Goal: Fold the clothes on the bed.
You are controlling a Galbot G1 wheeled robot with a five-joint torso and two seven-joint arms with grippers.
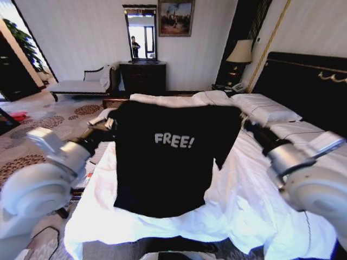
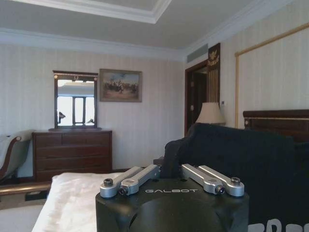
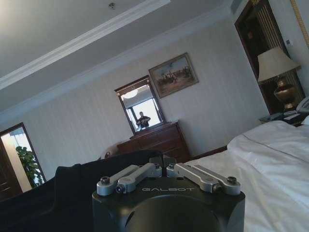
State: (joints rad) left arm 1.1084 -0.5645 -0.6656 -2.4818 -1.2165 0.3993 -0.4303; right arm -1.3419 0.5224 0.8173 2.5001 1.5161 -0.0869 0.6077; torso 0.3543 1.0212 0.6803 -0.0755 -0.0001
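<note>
T-shirt point(image 1: 165, 157), black, white "FREE!" on the chest, is held up spread above the bed point(image 1: 255, 206). Its top edge is stretched between the two arms and its bottom hem sags onto the white duvet point(image 1: 238, 216) near the foot end.

Head view: left pincer point(image 1: 111, 125) is at the shirt's left shoulder corner, right pincer point(image 1: 246, 125) at the right shoulder corner. Fabric is bunched at both, so each is clamped on the shirt. Pillows point(image 1: 265, 111) lie beyond the shirt toward the dark headboard point(image 1: 303, 81). Dresser point(image 1: 142, 77) with mirror point(image 1: 141, 33) and painting point(image 1: 175, 17) stand on the wall beyond the bed's far side, chaise point(image 1: 81, 84) to the dresser's left, lamp point(image 1: 240, 52) beside the headboard.

Left wrist view: left pincer point(image 2: 170, 170) has its linkage arms drawn in, with black shirt cloth point(image 2: 241, 164) rising straight out of the fingers; it is closed on the cloth. The "FREE!" lettering is partly visible at the frame edge. White duvet point(image 2: 72, 203) runs below toward the dresser point(image 2: 72, 152).

Right wrist view: right pincer point(image 3: 164, 162) has its linkages pulled in, and a black fold of the shirt point(image 3: 72, 188) is pinched at the fingertips; it is gripping cloth. White bed surface point(image 3: 275, 164) lies next to the shirt, with lamp point(image 3: 277, 67) and dresser point(image 3: 154, 140) behind.
</note>
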